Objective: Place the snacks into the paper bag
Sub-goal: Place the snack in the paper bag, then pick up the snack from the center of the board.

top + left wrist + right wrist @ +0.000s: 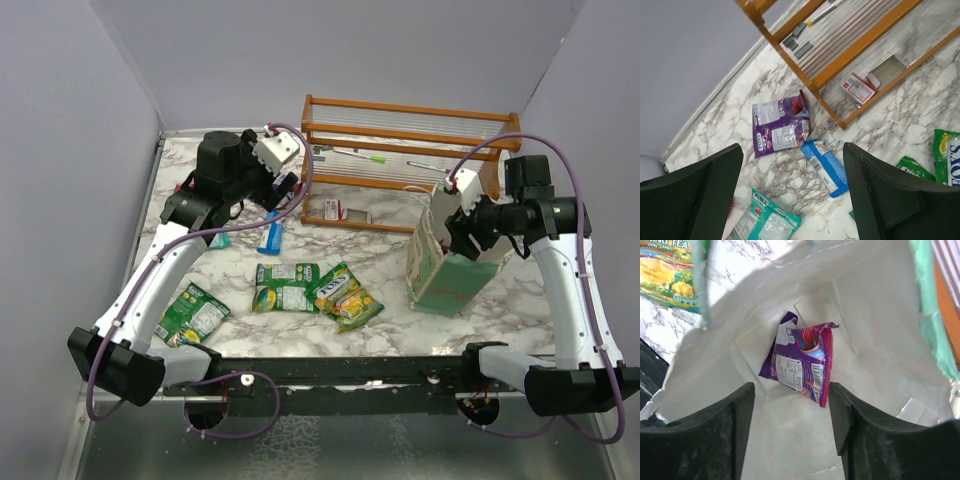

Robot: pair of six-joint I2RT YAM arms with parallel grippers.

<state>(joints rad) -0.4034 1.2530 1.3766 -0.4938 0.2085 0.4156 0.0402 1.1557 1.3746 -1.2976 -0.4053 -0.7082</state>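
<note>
The pale-green paper bag (445,265) stands at the right, its cream inside (875,315) filling the right wrist view. A purple packet (802,360) lies loose inside it, beyond my right gripper (791,410), which hovers open at the bag's mouth (455,225). My left gripper (792,195) hangs open above the table at the back left (283,190). Below it lie another purple packet (780,129), a blue bar wrapper (827,167) and a teal packet (765,220). Three green-and-yellow packets (287,287) (347,295) (192,312) lie nearer the front.
A brown wooden slatted rack (400,150) stands at the back, close behind the bag. A small red-and-white packet (860,87) lies inside its base. Grey walls enclose the marble table (300,335) on three sides.
</note>
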